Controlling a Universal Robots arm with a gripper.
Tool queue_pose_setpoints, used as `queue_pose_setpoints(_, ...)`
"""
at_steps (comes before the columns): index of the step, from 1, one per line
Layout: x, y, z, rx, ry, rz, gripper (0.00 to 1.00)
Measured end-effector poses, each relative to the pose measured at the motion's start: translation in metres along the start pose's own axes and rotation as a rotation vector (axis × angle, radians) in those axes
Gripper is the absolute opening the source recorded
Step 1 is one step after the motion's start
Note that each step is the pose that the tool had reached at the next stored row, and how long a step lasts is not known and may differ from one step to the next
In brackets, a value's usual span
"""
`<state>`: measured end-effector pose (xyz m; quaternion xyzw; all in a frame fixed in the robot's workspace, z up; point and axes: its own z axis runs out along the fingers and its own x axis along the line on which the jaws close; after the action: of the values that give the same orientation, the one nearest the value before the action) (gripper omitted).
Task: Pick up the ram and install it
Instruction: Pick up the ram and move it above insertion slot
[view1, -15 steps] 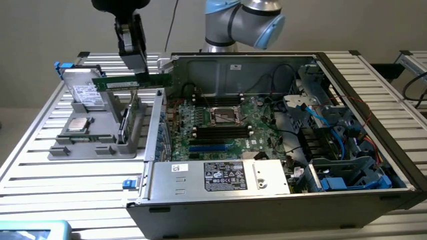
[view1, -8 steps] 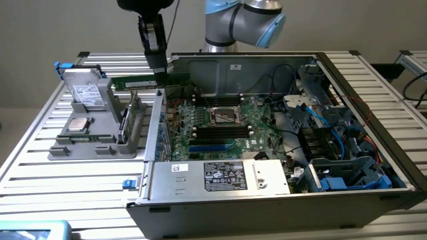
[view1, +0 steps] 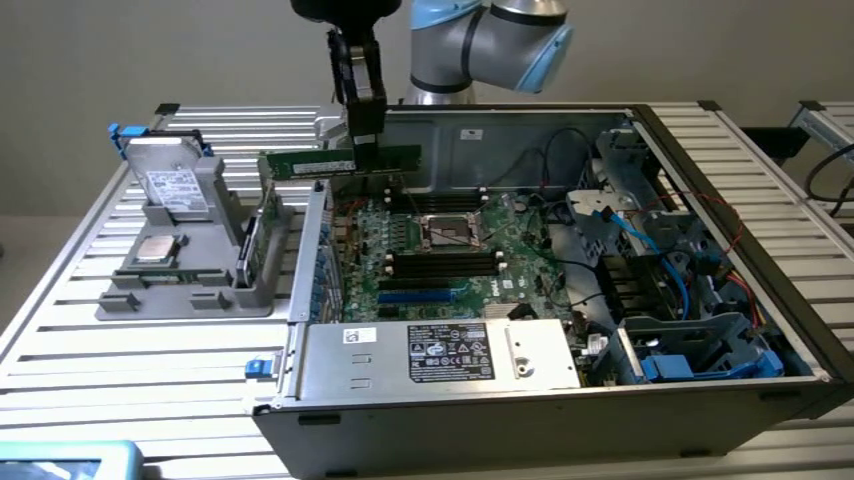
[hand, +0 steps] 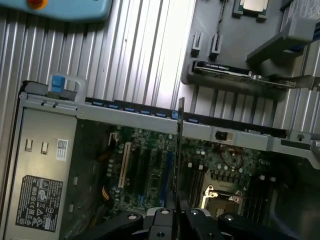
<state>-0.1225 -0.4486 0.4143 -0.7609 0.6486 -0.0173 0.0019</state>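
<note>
The gripper (view1: 364, 150) is clenched on the ram (view1: 304, 163), its black fingers pinching the stick near the middle of its top edge. The ram hangs level and lengthwise in the air, clear of everything below, over the far corner of the open case (view1: 534, 420) toward the exterior view's left. It sits above the motherboard (view1: 400, 250), not in any slot. In the wrist view the ram (hand: 179, 150) shows edge-on as a thin dark line running out from the gripper (hand: 177, 216), crossing the case wall (hand: 140, 112) and passing just beside the socket (hand: 220, 197). That socket (view1: 450, 232) lies near the board's middle with dark slots on either side of it; whether they are filled I cannot tell. The power supply (view1: 441, 350) with its label lies at the case's near end. Outside the case, on the slatted table (view1: 80, 300), a grey tray (view1: 200, 290) holds a silver processor (view1: 158, 250) and an upright card (view1: 263, 228).
</note>
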Motion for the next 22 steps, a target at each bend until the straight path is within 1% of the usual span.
queue_pose_setpoints(4,0.003,-0.018,0.0006,0.0,0.0005,0.0,0.14)
queue_pose_setpoints(5,0.004,-0.0225,0.0007,-0.0002,0.0015,0.0,0.14)
queue_pose_setpoints(7,0.005,-0.0315,0.0011,-0.0008,0.0059,0.0,0.14)
queue_pose_setpoints(8,0.005,-0.036,0.0013,-0.001,0.0092,0.0,0.14)
queue_pose_setpoints(11,0.005,-0.0497,0.0019,-0.0015,0.0213,-0.001,0.14)
queue_pose_setpoints(14,0.005,-0.0626,0.0026,-0.0008,0.0351,-0.001,0.14)
queue_pose_setpoints(16,0.003,-0.0698,0.003,0.0027,0.0451,-0.001,0.14)
queue_pose_setpoints(18,0.001,-0.0763,0.0036,0.0074,0.0537,-0.001,0.14)
queue_pose_setpoints(19,0.0,-0.0794,0.0039,0.0094,0.0568,-0.001,0.14)
queue_pose_setpoints(20,-0.002,-0.0822,0.0042,0.0105,0.0585,-0.001,0.14)
queue_pose_setpoints(22,-0.003,-0.0866,0.005,0.011,0.0589,0.0,0.14)
